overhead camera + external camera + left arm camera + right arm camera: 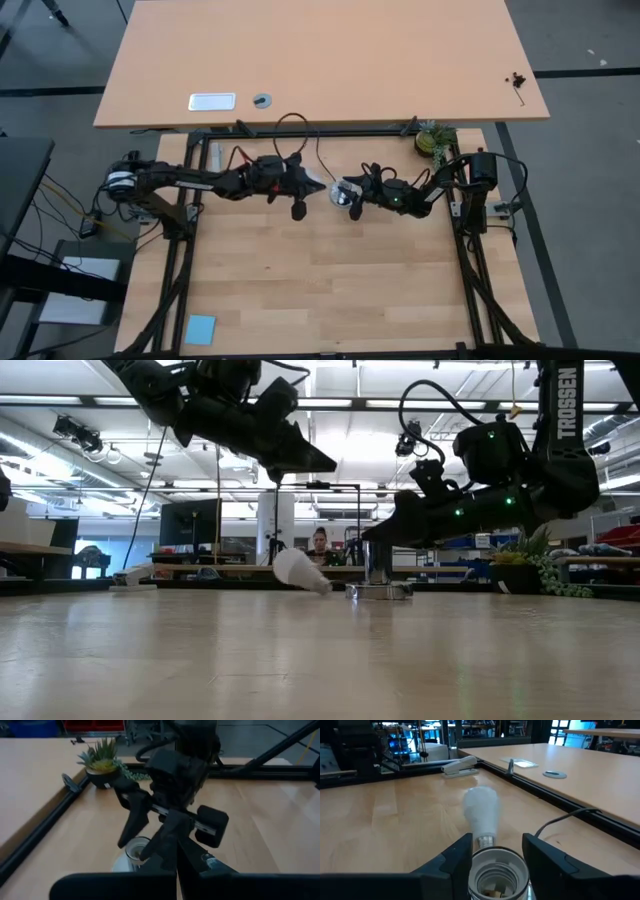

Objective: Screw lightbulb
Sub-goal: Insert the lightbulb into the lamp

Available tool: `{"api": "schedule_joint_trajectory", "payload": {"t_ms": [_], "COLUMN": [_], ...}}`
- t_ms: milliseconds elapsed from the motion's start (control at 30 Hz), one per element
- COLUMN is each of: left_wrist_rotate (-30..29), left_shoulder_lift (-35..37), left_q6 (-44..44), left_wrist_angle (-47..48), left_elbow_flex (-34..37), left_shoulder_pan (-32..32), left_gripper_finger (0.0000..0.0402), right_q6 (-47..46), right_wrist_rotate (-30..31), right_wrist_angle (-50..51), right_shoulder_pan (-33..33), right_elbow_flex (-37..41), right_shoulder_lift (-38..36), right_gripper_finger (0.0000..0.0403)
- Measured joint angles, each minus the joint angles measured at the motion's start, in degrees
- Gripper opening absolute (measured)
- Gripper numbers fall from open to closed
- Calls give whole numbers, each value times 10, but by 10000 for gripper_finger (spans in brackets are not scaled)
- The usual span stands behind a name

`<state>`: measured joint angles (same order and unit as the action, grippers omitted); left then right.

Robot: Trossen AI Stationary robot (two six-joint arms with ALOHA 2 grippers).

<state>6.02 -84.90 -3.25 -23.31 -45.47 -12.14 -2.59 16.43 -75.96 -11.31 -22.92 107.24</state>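
Note:
The white lightbulb [481,810] lies on its side on the wooden table [330,280], its grey screw base [486,840] pointing at the socket. The round silver socket [498,870] stands on the table, mouth up, between the fingers of my right gripper [496,840], which reaches in low from the table's right. My left gripper [325,464] hangs shut and empty above the bulb [301,572], well clear of it. My right gripper has the socket's upper rim [472,866] between its two fingers, one finger [455,855] on each side, with no gap showing. The fingers come nearly level from the table's right. The socket [378,590] stands upright with its bottom on the table.
A potted plant [435,140] sits at the far right corner. The socket's black cord [570,817] trails over the table toward the far edge. A white stapler-like thing [460,766] lies at the far side, a blue pad [200,328] at the near left. A second table [320,60] stands beyond.

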Motion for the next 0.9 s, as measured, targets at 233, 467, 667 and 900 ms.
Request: {"api": "schedule_joint_trajectory", "payload": {"t_ms": [233,467,667,900], "left_wrist_rotate": [-17,-124,-101,-60], "left_shoulder_lift": [28,28,25,17], "left_q6": [-8,-10,-13,-44], "left_wrist_angle": [113,241,203,169], "left_elbow_flex": [0,3,32,35], "left_shoulder_pan": [-10,-36,-110,-173], "left_gripper_finger": [1,1,0,0], "right_q6": [-9,-34,-35,-42], "right_wrist_rotate": [3,2,-1,-57], "right_wrist_angle": [-2,41,181,353], "right_shoulder_pan": [16,49,60,62], "right_elbow_flex": [-7,-52,-113,-185], "right_shoulder_lift": [0,-1,-28,-43], "right_gripper_finger": [171,171,170,169]}}
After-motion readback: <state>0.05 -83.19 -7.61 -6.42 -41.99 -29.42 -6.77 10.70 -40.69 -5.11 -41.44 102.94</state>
